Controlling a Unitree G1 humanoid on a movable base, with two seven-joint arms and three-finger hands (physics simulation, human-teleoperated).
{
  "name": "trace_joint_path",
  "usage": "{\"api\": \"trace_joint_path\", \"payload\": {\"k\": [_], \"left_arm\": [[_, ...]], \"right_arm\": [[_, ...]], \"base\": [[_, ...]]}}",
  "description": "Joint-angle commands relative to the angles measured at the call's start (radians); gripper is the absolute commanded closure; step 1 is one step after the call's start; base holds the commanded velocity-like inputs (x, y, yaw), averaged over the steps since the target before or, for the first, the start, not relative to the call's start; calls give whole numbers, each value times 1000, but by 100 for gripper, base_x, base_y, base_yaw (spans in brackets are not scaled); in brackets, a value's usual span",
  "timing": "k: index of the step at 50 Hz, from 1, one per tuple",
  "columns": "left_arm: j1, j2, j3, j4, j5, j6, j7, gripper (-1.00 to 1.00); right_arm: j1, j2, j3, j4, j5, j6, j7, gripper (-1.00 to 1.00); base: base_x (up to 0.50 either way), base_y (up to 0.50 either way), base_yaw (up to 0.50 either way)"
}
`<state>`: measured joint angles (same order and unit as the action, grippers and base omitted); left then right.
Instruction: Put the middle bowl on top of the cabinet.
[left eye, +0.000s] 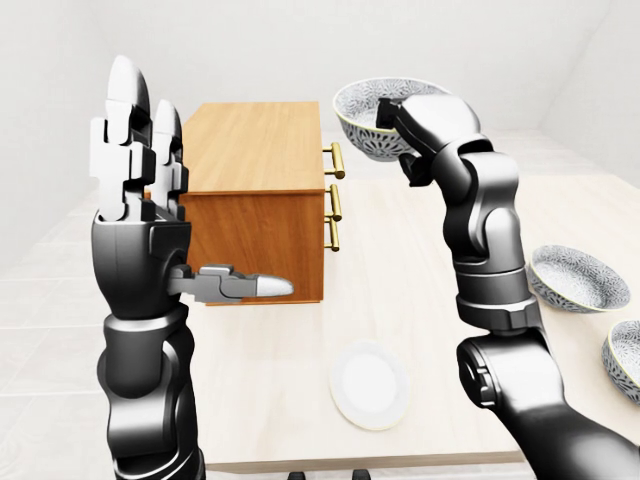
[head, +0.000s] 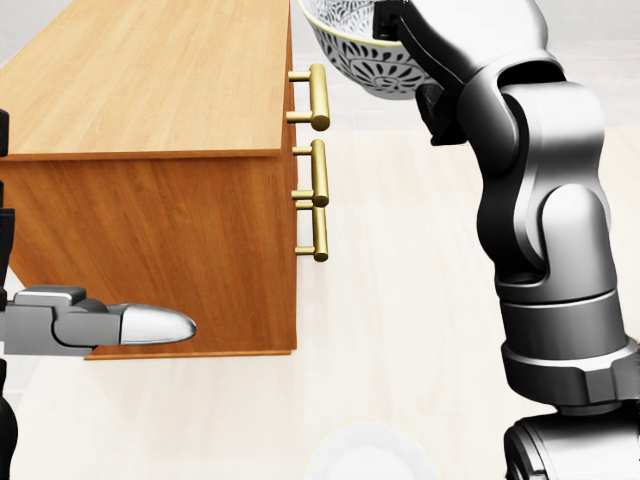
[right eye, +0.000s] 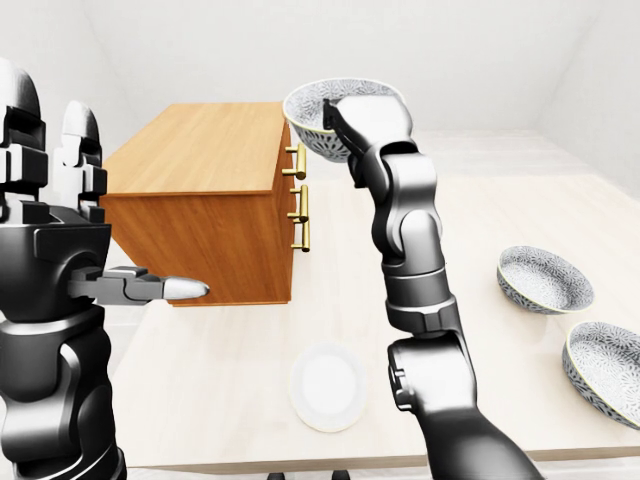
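The black-and-white patterned bowl (left eye: 362, 122) hangs in the air just right of the wooden cabinet's (left eye: 255, 145) top edge, above the brass handles. My right hand (left eye: 392, 112) is shut on the bowl's near rim, its arm reaching up from the lower right. In the head view the bowl (head: 355, 55) is cut off by the top edge. My left hand (left eye: 150, 200) stands open to the left of the cabinet, fingers pointing up and thumb pointing right, holding nothing.
Two more patterned bowls (right eye: 543, 278) (right eye: 608, 362) sit at the table's right side. A white plate (left eye: 370, 383) lies near the table's near edge. Three brass handles (head: 318, 97) stick out of the cabinet's right face.
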<state>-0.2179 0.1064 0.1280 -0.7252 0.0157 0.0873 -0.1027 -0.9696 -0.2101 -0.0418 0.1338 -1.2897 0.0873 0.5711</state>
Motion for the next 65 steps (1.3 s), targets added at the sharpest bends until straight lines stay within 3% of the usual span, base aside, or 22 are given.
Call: {"api": "trace_joint_path", "payload": {"k": [1,30,47,65], "left_arm": [[2,-1,2,7,-1,0,-3,-100],[-5,1,-2,9,-5,0,-4,-100],[3,-1,-10,19,-3,0,-14,-100],[1,-1,-8,15,-9,0,-24,-100]], "right_arm": [[-133,24,23,185,116,0,-108,100],[-352,59,58,455,269,0,-232,100],[-499,142,95,768,324,0,-353,100],[-566,207,123,951,327,0,-453,100]], "base": [[0,0,0],[0,0,0],[0,0,0],[0,0,0]]}}
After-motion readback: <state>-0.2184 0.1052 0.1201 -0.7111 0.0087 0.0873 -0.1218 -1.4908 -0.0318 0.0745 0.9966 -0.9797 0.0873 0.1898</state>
